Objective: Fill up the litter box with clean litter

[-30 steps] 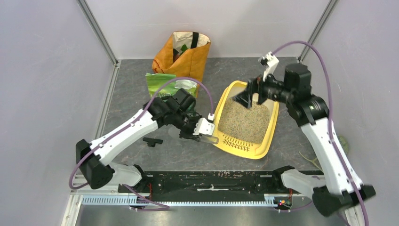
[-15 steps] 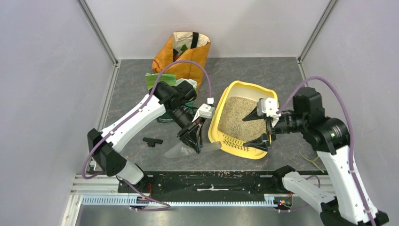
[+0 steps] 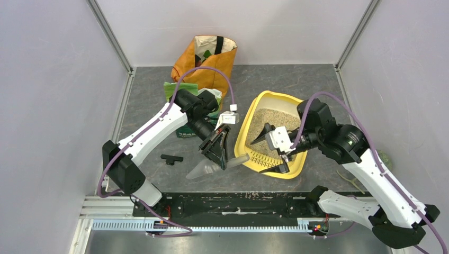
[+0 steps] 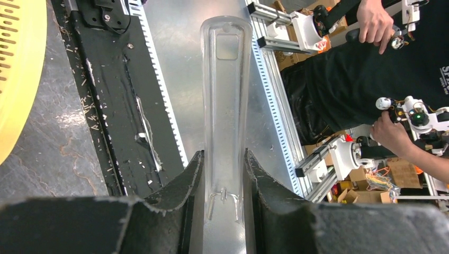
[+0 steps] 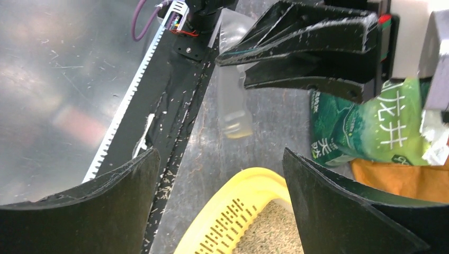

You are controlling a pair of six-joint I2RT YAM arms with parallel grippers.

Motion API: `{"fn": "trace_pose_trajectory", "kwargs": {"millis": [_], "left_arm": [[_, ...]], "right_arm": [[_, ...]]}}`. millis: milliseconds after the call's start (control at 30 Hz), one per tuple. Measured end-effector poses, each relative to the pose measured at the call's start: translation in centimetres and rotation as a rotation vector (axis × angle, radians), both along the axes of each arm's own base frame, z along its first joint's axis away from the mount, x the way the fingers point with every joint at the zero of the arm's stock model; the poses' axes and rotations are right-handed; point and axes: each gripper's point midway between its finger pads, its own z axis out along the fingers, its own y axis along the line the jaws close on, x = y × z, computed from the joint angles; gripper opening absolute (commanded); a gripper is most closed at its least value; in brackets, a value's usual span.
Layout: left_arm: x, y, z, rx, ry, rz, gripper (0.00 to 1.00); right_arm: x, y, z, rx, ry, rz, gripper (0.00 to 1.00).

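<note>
Now | left tool grips scoop | right tool wide over litter box

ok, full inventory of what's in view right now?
shallow yellow plastic litter box: one, yellow, table centre-right
fine sandy litter: one layer, beige-tan, inside the litter box
clear plastic scoop: one, transparent, left of the box
printed plastic litter bag: one, green, behind the left arm
orange shopping bag: one, orange, back of table
small black part: one, black, near-left
table: one, dark grey
person: at least one, black shirt, beyond near edge
left gripper: black, shut on scoop
right gripper: black, open, over box's slotted end
</note>
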Motion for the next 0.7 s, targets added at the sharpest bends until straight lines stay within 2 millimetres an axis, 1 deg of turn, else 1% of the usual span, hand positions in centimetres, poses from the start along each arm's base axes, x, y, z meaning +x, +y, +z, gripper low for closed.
{"fn": "trace_pose_trajectory", "kwargs": {"millis": [100,267,367,533,700], "left_arm": [[-0.2,0.0,0.1,-0.002,0.017,0.0,0.02],[-0.3,0.0,0.1,-0.003,0.021,-0.001,0.02],[-0.4,0.0,0.1,-0.003,0.022,-0.004,0.02],[-0.4,0.0,0.1,-0.002,0.024,-0.007,0.02],[-0.5,0.0,0.2,-0.003,0.027,-0.008,0.02]], "right_arm": [[0.2,1.3,0.3,0.015,-0.024,0.023,0.92],[-0.1,3.5,-0.1,0.021,-0.051,0.071,0.83],[-0.6,4.2,-0.8,0.013,-0.068,0.094,0.75],[-1.2,5.5,-1.5,-0.008,-0.103,0.129,0.65],[-0.9,6.4,-2.4,-0.036,-0.135,0.141,0.59]]}}
